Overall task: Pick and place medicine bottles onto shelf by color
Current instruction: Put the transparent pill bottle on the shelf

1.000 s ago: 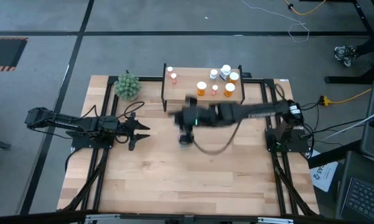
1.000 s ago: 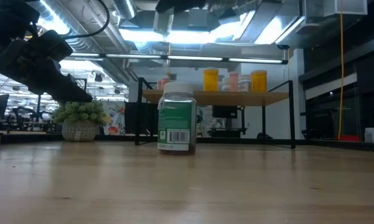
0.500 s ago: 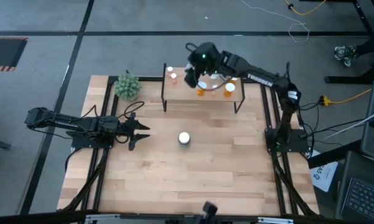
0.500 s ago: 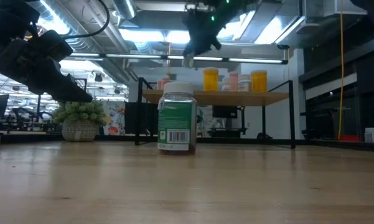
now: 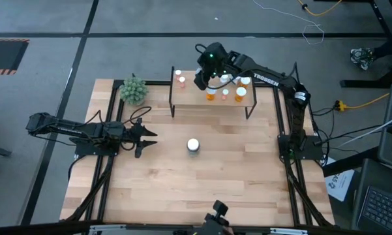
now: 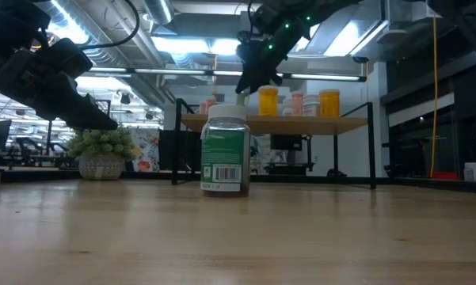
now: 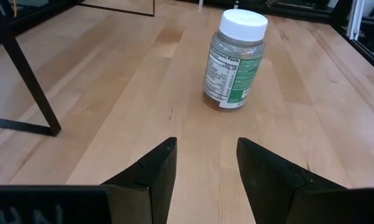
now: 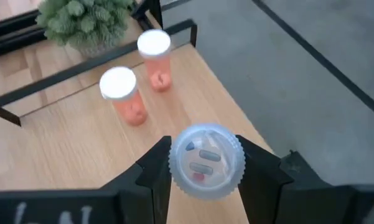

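Observation:
My right gripper (image 5: 201, 79) hangs over the left part of the shelf (image 5: 194, 96) and is shut on a small bottle (image 8: 206, 160), whose round white cap faces the wrist camera and hides the body. Two pink-red bottles (image 8: 119, 93) (image 8: 154, 57) stand on the shelf just beyond it; orange (image 5: 211, 93) and white bottles (image 5: 236, 74) stand further right. The large green bottle (image 5: 193, 145) stands upright on the table's middle. My left gripper (image 7: 206, 163) is open, low at the table's left, pointing at that green bottle (image 7: 233, 59). My right gripper pinches the small bottle between its two fingers (image 8: 154, 168), one on each side of the body just under the cap (image 8: 206, 160). It comes from above, pointing down. The bottle is lifted clear above the shelf's wooden top (image 8: 56, 146), roughly upright, cap up.
A green plant ball (image 5: 133, 89) sits at the table's far left corner, beside the shelf; it also shows in the right wrist view as the plant ball (image 8: 87, 22). The shelf's thin black legs (image 6: 177, 142) stand behind the green bottle. Bare wood lies around the green bottle.
My right arm has swung fast from over the table's middle, near the large green bottle, toward the far edge, ending over the shelf's left part. In the last half second it has only settled slightly there. The green bottle and my left arm have stayed put.

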Action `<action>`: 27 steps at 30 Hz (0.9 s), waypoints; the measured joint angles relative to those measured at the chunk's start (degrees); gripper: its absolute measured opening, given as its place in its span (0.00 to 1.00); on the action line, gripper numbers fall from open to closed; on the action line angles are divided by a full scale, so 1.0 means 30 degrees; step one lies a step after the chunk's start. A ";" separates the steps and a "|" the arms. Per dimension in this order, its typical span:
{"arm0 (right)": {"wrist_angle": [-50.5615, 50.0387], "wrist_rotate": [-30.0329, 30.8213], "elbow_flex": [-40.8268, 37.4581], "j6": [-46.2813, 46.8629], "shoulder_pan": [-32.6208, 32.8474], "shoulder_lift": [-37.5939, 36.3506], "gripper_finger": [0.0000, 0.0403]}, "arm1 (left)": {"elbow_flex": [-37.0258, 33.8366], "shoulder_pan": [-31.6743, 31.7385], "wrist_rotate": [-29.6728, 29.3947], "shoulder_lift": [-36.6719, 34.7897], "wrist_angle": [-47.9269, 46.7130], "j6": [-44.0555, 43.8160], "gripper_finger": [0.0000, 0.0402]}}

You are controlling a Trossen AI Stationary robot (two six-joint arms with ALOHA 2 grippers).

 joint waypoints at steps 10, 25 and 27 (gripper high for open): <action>-0.2075 -0.0501 0.0000 0.0503 0.0000 0.0035 0.35 | 0.0000 0.0002 0.0003 -0.0007 0.0000 0.0000 0.41; -0.1974 -0.0481 0.0007 0.0778 0.0503 0.0660 0.35 | 0.0000 -0.0002 0.0003 0.0000 0.0000 0.0000 0.41; -0.2094 -0.0466 0.0007 0.0554 0.0503 0.0690 0.36 | 0.0000 -0.0002 0.0003 0.0000 0.0000 0.0000 0.41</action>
